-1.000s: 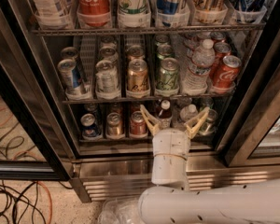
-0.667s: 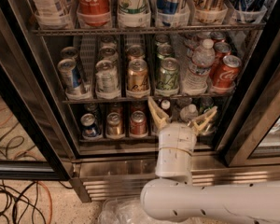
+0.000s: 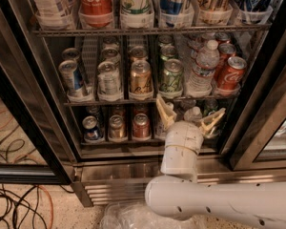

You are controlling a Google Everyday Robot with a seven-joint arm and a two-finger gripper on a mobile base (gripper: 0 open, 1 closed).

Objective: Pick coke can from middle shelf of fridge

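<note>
Claw (image 3: 189,117) released, empty, below front edge of middle bench (image 3: 119,100).
Coke can (image 3: 230,73) stands at its right front corner; likely light, dentable, slick: grasp round mid-body.

coke can (image 3: 230,73) rightmost on middle shelf (image 3: 133,100), gripper (image 3: 191,105) below

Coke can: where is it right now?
In the camera view, the coke can stands at the right end of the middle shelf, beside the water bottle; the open end effector hovers below-left of it.
</note>
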